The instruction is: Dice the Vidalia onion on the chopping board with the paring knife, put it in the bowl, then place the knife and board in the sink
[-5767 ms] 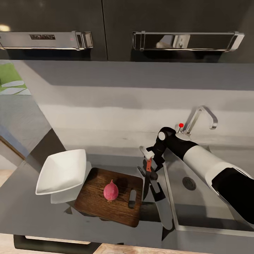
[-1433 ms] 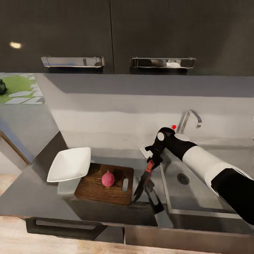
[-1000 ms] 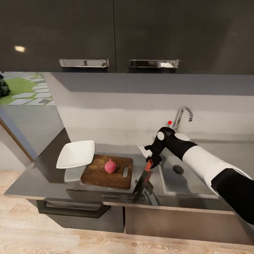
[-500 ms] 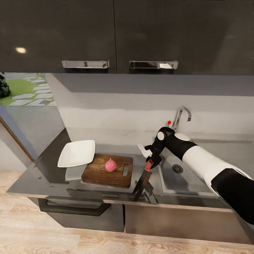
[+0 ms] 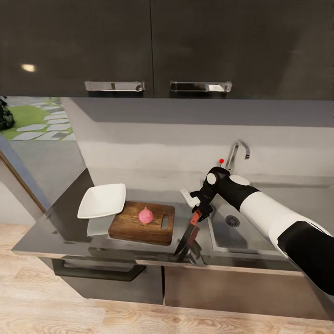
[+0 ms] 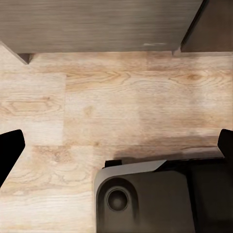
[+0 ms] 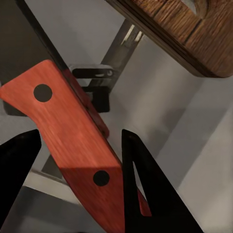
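Observation:
The pink Vidalia onion (image 5: pixel 145 215) sits whole on the dark brown chopping board (image 5: pixel 134 227), which lies on the grey countertop (image 5: pixel 69 232). The white square bowl (image 5: pixel 102 200) stands against the board's left end. Right of the board, my right gripper (image 5: pixel 198 212) is shut on the paring knife (image 5: pixel 189 232), blade pointing down over the counter's front edge. The wrist view shows the red-brown handle (image 7: pixel 73 141) between the black fingers (image 7: pixel 145 189), with the board's corner (image 7: pixel 194 34) beyond. The sink (image 5: pixel 222 239) lies under my right arm. My left gripper (image 6: pixel 116 145) hangs open above the floor.
A chrome tap (image 5: pixel 236 152) with a red knob (image 5: pixel 221 161) stands behind the sink. Dark wall cabinets (image 5: pixel 153 46) hang over the counter, and a base cabinet with a bar handle (image 5: pixel 97 274) is below it. Wooden floor (image 6: pixel 121 97) and the robot's base (image 6: pixel 145 199) lie beneath the left gripper.
The whole view has pulled back from the counter, so the camera moved; the counter's front edge and floor show now. The knife stays in the right gripper and the onion rests on the board.

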Available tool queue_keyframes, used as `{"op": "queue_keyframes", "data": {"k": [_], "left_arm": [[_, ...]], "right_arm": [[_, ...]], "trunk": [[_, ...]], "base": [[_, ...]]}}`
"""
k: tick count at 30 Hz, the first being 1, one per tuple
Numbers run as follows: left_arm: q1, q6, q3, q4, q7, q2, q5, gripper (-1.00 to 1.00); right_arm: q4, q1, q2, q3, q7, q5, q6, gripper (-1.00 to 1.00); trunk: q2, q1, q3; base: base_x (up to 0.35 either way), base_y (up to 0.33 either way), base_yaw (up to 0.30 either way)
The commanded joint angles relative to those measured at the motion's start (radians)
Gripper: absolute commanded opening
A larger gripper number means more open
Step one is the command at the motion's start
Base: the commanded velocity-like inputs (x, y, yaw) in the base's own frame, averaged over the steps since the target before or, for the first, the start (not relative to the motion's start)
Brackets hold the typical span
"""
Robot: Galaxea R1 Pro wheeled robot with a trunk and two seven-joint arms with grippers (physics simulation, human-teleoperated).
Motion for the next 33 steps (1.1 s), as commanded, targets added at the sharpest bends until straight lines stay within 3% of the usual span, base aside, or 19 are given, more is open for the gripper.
{"op": "queue_keyframes", "data": {"k": [1,6,7,8,9,10,12,15,18,29,33], "left_arm": [[0.000,-0.002,-0.008,-0.002,0.008,0.002,0.010,1.00],[0.000,-0.002,-0.008,-0.002,0.008,0.002,0.010,1.00],[0.000,-0.002,-0.009,0.000,0.008,0.002,0.010,1.00],[0.000,-0.002,-0.009,0.000,0.008,0.002,0.010,1.00],[0.000,-0.003,-0.009,0.001,0.008,0.002,0.010,1.00],[0.000,-0.003,-0.009,0.001,0.008,0.002,0.011,1.00],[0.000,-0.003,-0.009,0.001,0.008,0.002,0.011,1.00],[0.000,-0.003,-0.009,0.001,0.008,0.002,0.011,1.00],[0.000,-0.003,-0.009,0.002,0.008,0.002,0.011,1.00],[0.000,-0.003,-0.009,0.003,0.008,0.002,0.011,1.00],[0.000,-0.003,-0.009,0.004,0.008,0.002,0.011,1.00]], "right_arm": [[-0.002,-0.001,-0.001,0.004,-0.001,0.003,-0.010,-1.00],[-0.002,-0.001,-0.001,-0.011,-0.009,-0.003,-0.009,-1.00],[-0.025,-0.001,-0.009,-0.280,-0.040,-0.009,0.018,-1.00],[-0.040,-0.001,-0.013,-0.453,-0.060,-0.012,0.036,-1.00],[-0.045,-0.001,-0.015,-0.514,-0.067,-0.014,0.043,-1.00],[-0.052,-0.001,-0.018,-0.603,-0.077,-0.016,0.052,-1.00],[-0.060,-0.001,-0.020,-0.696,-0.087,-0.018,0.062,-1.00],[-0.063,-0.001,-0.021,-0.740,-0.092,-0.019,0.066,-1.00],[-0.064,-0.001,-0.022,-0.754,-0.094,-0.019,0.067,-1.00],[-0.062,-0.001,-0.021,-0.759,-0.101,-0.019,0.067,-1.00],[-0.057,-0.001,-0.016,-0.758,-0.198,-0.020,0.074,-1.00]], "trunk": [[-0.001,0.000,-0.001],[-0.001,0.000,0.002],[-0.001,0.000,0.002],[-0.001,0.000,0.002],[-0.001,0.000,0.002],[-0.001,0.000,0.002],[-0.001,0.000,0.002],[-0.001,0.000,0.002],[-0.001,0.000,0.002],[-0.001,0.000,0.002],[-0.001,0.000,0.002]], "base": [[-0.042,0.000,0.000],[-0.039,0.000,0.000],[-0.017,0.000,0.000],[-0.011,0.000,0.000],[-0.009,0.000,0.000],[-0.006,0.000,0.000],[-0.003,0.000,0.000],[-0.001,0.000,0.000],[0.000,0.000,0.000],[0.000,0.000,0.000],[0.000,0.000,0.000]]}}
